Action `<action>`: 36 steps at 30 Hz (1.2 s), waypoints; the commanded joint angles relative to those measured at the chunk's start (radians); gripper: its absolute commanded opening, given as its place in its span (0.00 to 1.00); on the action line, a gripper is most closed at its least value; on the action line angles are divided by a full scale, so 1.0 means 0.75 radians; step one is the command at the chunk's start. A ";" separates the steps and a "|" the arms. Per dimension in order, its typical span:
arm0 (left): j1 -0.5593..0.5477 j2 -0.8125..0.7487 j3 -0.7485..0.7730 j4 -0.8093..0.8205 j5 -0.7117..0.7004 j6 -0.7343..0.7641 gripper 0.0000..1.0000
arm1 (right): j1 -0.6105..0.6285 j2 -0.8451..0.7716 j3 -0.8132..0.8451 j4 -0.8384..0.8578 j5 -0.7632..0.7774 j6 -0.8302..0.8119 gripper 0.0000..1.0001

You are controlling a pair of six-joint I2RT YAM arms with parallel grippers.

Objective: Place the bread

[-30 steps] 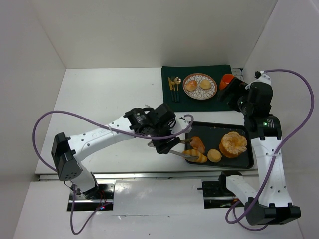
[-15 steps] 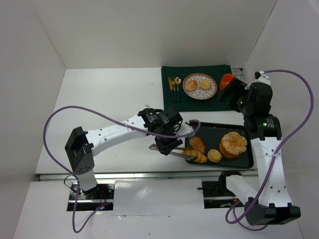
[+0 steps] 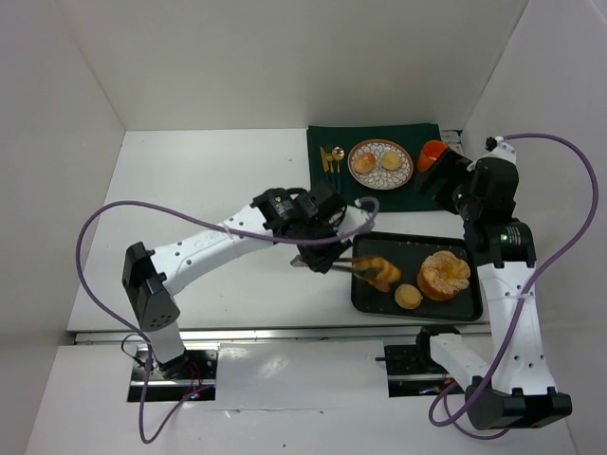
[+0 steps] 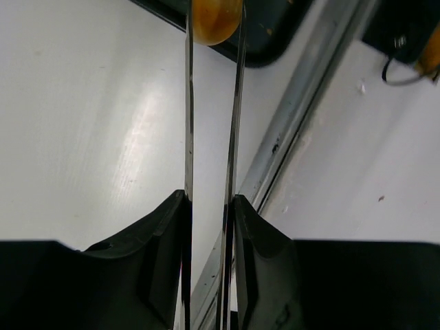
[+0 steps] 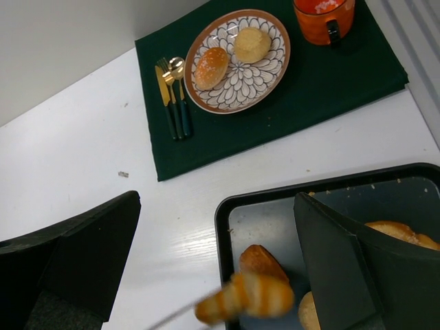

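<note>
My left gripper (image 3: 318, 254) is shut on a pair of metal tongs (image 4: 188, 137). The tongs pinch a striped golden bread (image 3: 372, 269) and hold it above the left end of the black tray (image 3: 408, 248). In the left wrist view the bread (image 4: 215, 17) sits between the tong tips at the top edge. It also shows blurred in the right wrist view (image 5: 251, 295). The patterned plate (image 3: 380, 176) on the green mat (image 3: 427, 194) holds two buns. My right gripper (image 5: 216, 275) is open and empty, high above the tray's far side.
The tray holds a brown roll (image 5: 261, 260), a small round bun (image 3: 409, 297) and a large ring-shaped bread (image 3: 445, 275). An orange cup (image 5: 323, 17) and gold cutlery (image 5: 173, 96) lie on the mat. White walls enclose the table.
My left arm has lifted the striped bread off the tray's near left corner and carried it up and toward the far side. The right arm has not moved.
</note>
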 commanded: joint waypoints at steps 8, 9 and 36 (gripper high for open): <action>0.310 0.269 0.463 0.368 -0.120 -0.458 0.15 | 0.010 -0.061 0.003 -0.015 0.122 -0.042 1.00; 0.310 0.328 0.477 0.415 -0.153 -0.470 0.15 | 0.010 -0.061 0.003 -0.015 0.136 -0.042 1.00; 0.416 0.667 0.754 0.699 -0.096 -0.377 0.61 | 0.010 -0.087 0.015 -0.105 0.179 -0.007 1.00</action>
